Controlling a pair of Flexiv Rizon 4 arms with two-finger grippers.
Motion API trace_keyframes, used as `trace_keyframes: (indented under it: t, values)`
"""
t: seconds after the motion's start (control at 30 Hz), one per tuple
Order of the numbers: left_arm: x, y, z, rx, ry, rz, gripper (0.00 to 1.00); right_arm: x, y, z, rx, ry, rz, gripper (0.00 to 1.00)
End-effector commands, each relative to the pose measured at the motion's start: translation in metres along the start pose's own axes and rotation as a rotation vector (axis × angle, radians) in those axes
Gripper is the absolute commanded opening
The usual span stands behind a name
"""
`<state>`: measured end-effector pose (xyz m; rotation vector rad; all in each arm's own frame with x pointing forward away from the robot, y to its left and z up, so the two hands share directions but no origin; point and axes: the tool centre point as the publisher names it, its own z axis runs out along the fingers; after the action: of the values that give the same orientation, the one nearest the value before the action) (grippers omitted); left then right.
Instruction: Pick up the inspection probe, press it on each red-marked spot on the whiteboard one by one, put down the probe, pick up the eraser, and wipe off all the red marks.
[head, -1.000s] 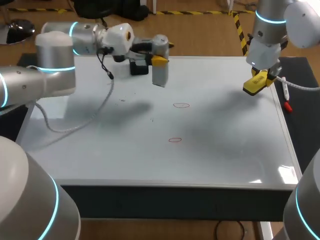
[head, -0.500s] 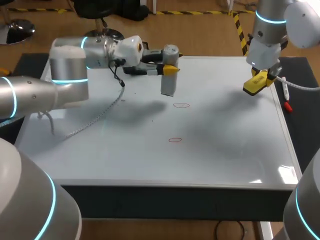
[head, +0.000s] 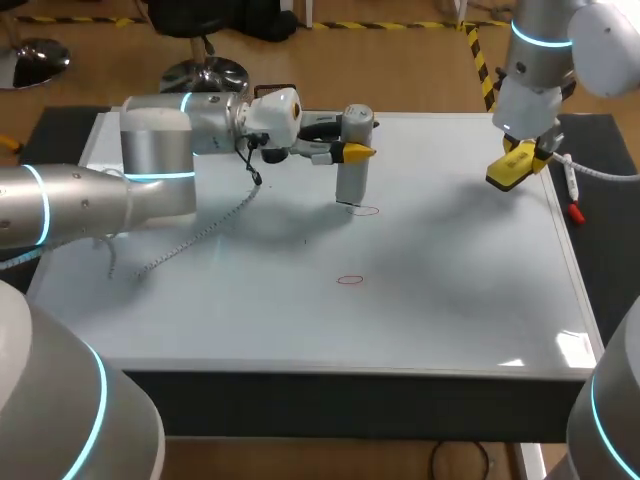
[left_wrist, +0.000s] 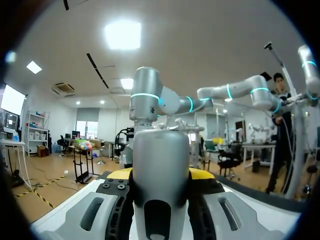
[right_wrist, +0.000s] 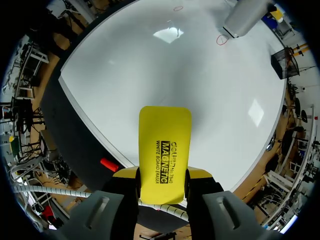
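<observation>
Left arm comes in from the left, reaching over the far middle of the white glossy whiteboard (head: 300, 320). Left gripper (head: 352, 152) lies roughly level, clamped on the upper part of the grey cylindrical inspection probe (head: 351, 180). In the left wrist view both yellow tips press the probe's sides. The probe hangs upright, its lower end at the left edge of the far red oval mark (head: 365, 210). I cannot tell whether it touches the board.

The near red oval mark (head: 349, 280) sits nearer me, around mid-board and apart from the probe.

Right arm is at the far right corner. Right gripper (right_wrist: 162, 174) points down and is closed on the flat yellow rectangular eraser (right_wrist: 164, 145), held above the whiteboard's right edge. The eraser's face carries three lines of black print.

A small red object (head: 576, 212) lies on the dark surface just right of the whiteboard, near the eraser.
</observation>
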<state>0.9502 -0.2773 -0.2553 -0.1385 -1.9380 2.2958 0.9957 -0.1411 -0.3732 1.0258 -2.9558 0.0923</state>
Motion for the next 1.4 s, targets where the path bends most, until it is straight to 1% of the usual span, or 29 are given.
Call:
trace_keyframes:
  t: [0.03, 0.17, 0.3, 0.67, 0.83, 1.03, 1.4]
  values:
    - [-0.001, 0.006, 0.005, 0.003, -0.007, 0.0, 0.0, 0.0, -0.001, -0.001, 0.002, 0.003, -0.001, 0.0]
    - [-0.001, 0.011, 0.006, -0.007, -0.032, -0.002, 0.0, 0.0, -0.001, -0.001, 0.002, 0.003, -0.001, 0.0]
    - [-0.002, 0.014, 0.006, 0.004, -0.048, -0.007, 0.0, 0.0, -0.001, -0.001, 0.002, 0.003, -0.001, 0.0]
    - [-0.001, 0.025, 0.008, 0.021, -0.057, -0.019, 0.0, 0.0, -0.001, -0.001, 0.002, 0.003, -0.001, 0.0]
    - [-0.001, 0.029, 0.002, 0.002, -0.053, -0.019, 0.0, 0.0, -0.001, -0.001, 0.002, 0.003, -0.001, 0.0]
    - [0.001, 0.031, -0.005, -0.027, -0.056, -0.016, 0.0, 0.0, -0.001, -0.001, 0.002, 0.003, -0.001, 0.0]
    - [0.003, 0.031, -0.008, -0.034, -0.054, -0.013, 0.0, 0.0, -0.001, -0.001, 0.002, 0.003, -0.001, 0.0]
